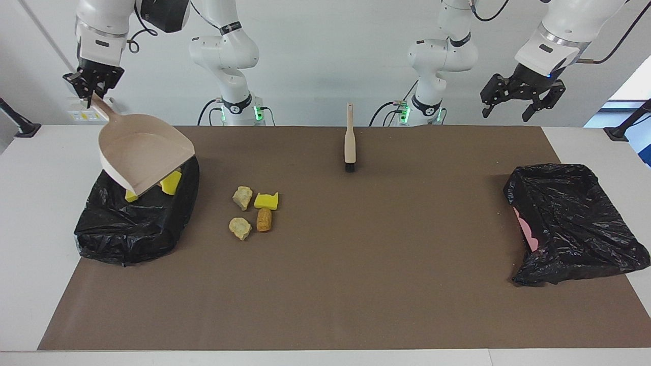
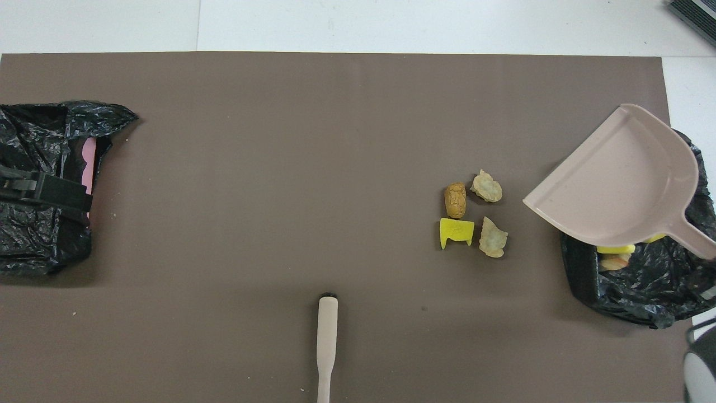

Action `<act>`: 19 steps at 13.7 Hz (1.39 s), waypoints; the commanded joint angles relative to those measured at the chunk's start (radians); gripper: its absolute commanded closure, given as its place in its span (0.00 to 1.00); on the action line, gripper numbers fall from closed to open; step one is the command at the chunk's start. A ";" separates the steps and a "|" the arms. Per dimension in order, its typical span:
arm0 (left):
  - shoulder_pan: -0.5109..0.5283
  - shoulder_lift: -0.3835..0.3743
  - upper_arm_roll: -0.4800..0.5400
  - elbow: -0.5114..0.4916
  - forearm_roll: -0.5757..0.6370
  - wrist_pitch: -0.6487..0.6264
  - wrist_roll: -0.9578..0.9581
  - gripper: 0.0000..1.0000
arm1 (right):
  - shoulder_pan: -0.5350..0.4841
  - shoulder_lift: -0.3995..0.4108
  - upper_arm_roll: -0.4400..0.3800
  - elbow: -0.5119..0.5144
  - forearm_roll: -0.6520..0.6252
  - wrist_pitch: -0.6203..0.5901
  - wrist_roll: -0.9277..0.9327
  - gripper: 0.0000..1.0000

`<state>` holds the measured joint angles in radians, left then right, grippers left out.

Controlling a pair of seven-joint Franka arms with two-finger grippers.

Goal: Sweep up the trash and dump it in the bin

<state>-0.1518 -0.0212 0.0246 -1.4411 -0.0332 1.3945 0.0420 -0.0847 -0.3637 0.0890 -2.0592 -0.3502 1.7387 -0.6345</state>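
Four trash bits (image 1: 253, 212) sit on mat near bin (image 1: 135, 223); some already inside. Right gripper (image 1: 91, 87) pinches dustpan (image 1: 145, 152) handle, pan empty, up over bin. Left gripper (image 1: 519, 99) wide open, holds nothing, waits over other bag (image 1: 572, 223). Risk: pan drops fast, knocks bits away. Brush (image 1: 350, 140) lies unused nr robots.

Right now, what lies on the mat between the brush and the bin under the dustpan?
Four trash pieces, seen in both views, lie between brush and bin.

White jointed arms, black cables, black grippers (green base lights)
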 commanded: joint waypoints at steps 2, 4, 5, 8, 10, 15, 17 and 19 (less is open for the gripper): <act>0.009 0.004 -0.011 0.031 0.026 -0.029 0.015 0.00 | -0.007 0.121 0.104 0.100 0.134 -0.057 0.345 1.00; 0.006 0.001 -0.009 0.028 0.027 -0.026 0.015 0.00 | -0.006 0.181 0.162 0.128 0.178 -0.053 0.496 1.00; 0.006 0.001 -0.009 0.028 0.027 -0.022 0.015 0.00 | 0.002 0.207 0.193 0.137 0.216 -0.042 0.595 1.00; 0.006 0.000 -0.009 0.025 0.027 -0.020 0.015 0.00 | 0.109 0.356 0.207 0.253 0.237 -0.039 0.798 1.00; 0.003 -0.006 -0.009 0.022 0.027 -0.020 0.013 0.00 | 0.205 0.464 0.207 0.313 0.228 -0.018 0.980 1.00; -0.002 -0.008 -0.009 0.022 0.022 -0.015 0.015 0.00 | 0.341 0.728 0.210 0.557 0.274 0.024 1.197 1.00; -0.003 -0.008 -0.009 0.021 0.021 -0.015 0.013 0.00 | 0.432 0.843 0.201 0.675 0.261 0.033 1.320 1.00; -0.005 -0.008 -0.009 0.021 0.021 -0.017 0.013 0.00 | 0.485 0.946 0.199 0.763 0.246 0.073 1.409 1.00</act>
<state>-0.1515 -0.0256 0.0153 -1.4324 -0.0273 1.3941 0.0425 0.3568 0.4606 0.2948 -1.4360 -0.0985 1.7966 0.7041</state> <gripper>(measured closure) 0.000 0.683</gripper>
